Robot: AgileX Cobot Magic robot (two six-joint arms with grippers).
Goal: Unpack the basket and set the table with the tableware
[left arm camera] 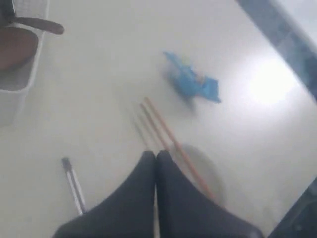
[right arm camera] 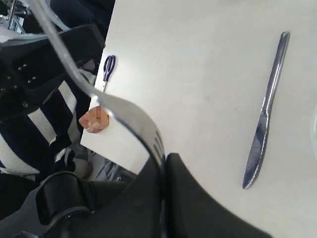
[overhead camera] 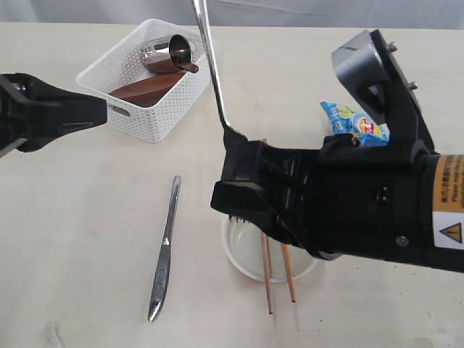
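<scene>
The right gripper (overhead camera: pixel 238 141) is holding the steel fork (overhead camera: pixel 209 65) above the table (overhead camera: pixel 80 239). Its jaws are pressing together on the fork near the tines, and the long handle is pointing up, out of the top edge of the exterior view. This gripper is hanging over the cream bowl (overhead camera: pixel 243 259), which is standing on the table and is mostly hidden behind the black arm. Two wooden chopsticks (overhead camera: pixel 268 286) are lying side by side across the bowl, with their ends sticking out over its near rim. The steel knife (overhead camera: pixel 164 254) is lying flat on the table to the left of the bowl, apart from it. The white basket (overhead camera: pixel 156 112) is standing on the far left part of the table. Inside it the steel cup (overhead camera: pixel 170 52) is lying on its side, the brown saucer (overhead camera: pixel 145 90) is leaning tilted, and the dark spoon (overhead camera: pixel 187 67) is resting just beside the mouth of the cup. The left gripper (overhead camera: pixel 98 114) is hanging in the air in front of the basket, with its jaws closed together and nothing between them. A blue snack bag (overhead camera: pixel 355 123) is lying on the table beyond the right arm, well apart from the basket.
</scene>
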